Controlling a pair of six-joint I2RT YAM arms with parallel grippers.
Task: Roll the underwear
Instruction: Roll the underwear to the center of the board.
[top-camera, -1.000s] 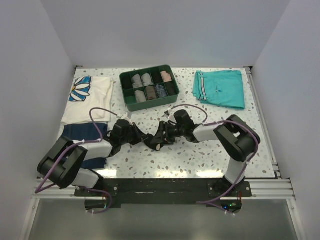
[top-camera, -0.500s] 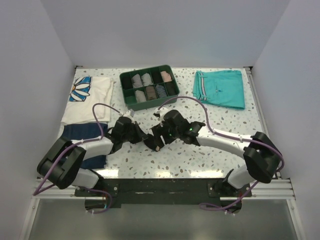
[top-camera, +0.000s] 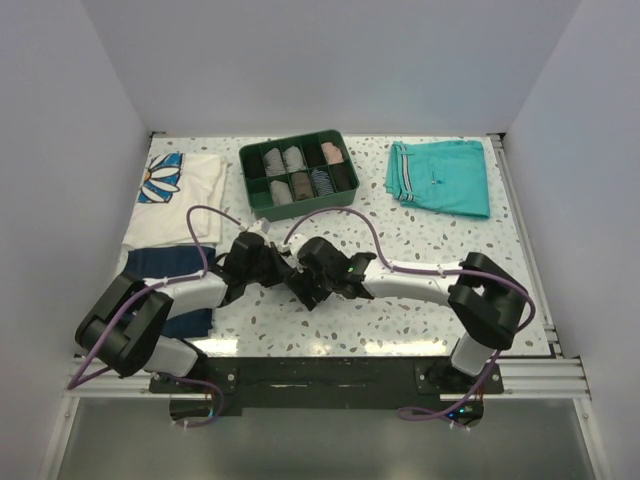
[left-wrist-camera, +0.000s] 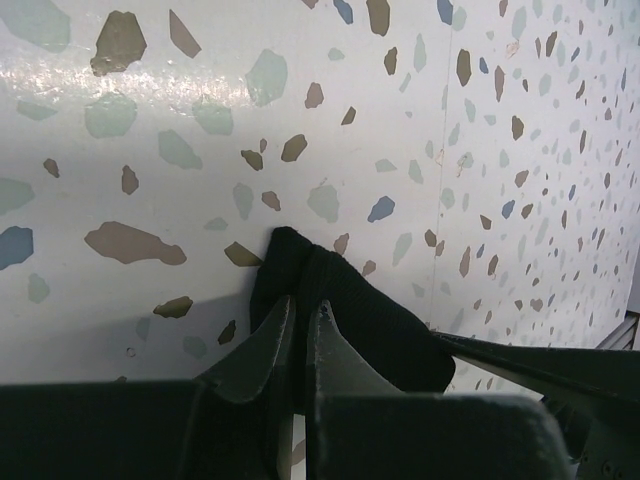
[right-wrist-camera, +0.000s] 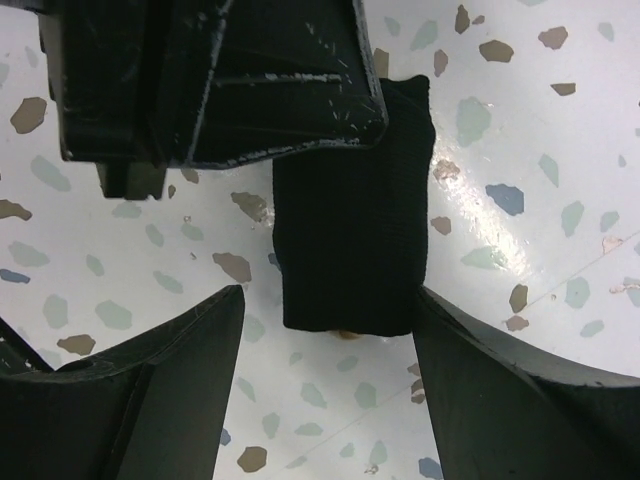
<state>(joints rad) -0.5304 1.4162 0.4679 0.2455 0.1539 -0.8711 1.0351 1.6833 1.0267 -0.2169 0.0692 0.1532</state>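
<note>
No word, label, brand mark or number is showing legibly in any of the three views.
</note>
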